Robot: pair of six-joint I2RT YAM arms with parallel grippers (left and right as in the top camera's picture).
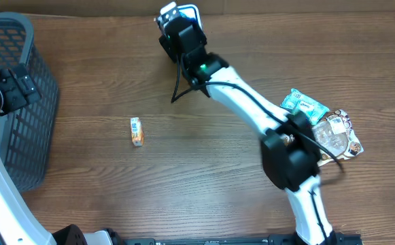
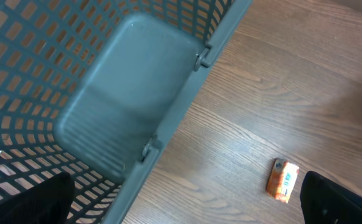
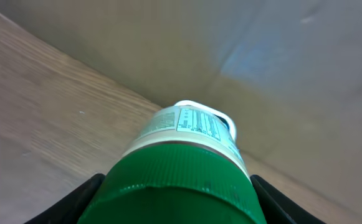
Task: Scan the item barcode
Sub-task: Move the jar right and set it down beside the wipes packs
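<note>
Green-capped bottle (image 3: 184, 177) with a white printed label is clamped in the right hand (image 1: 179, 26), fingers (image 3: 84, 196) on either side of the cap. It is at the far edge of the surface (image 1: 204, 163), around the middle, pointing away toward the far backdrop. The left hand (image 1: 17, 83) is spread wide and holds nothing. It hangs over the grey mesh basket (image 1: 27, 143) at the far left.

Progress, judged: pick-up is done, item is in the grip and presented outward. The scanner shows at the far edge, right by the bottle, but whether the scan has happened cannot be told. The label shows small print in the right wrist view, too small to say if it is the barcode. Left to do, probably: turn the code toward the reader, then put the item away, maybe in the basket.

Other stuff: small orange pack (image 1: 136, 131) lying alone mid-left on the surface, well apart from both hands. A teal packet (image 1: 304, 104) and a clear wrapped snack (image 1: 338, 133) lie touching at the right, partly under the right arm. Nothing blocks the bottle. The arm's own cable hangs near it.
</note>
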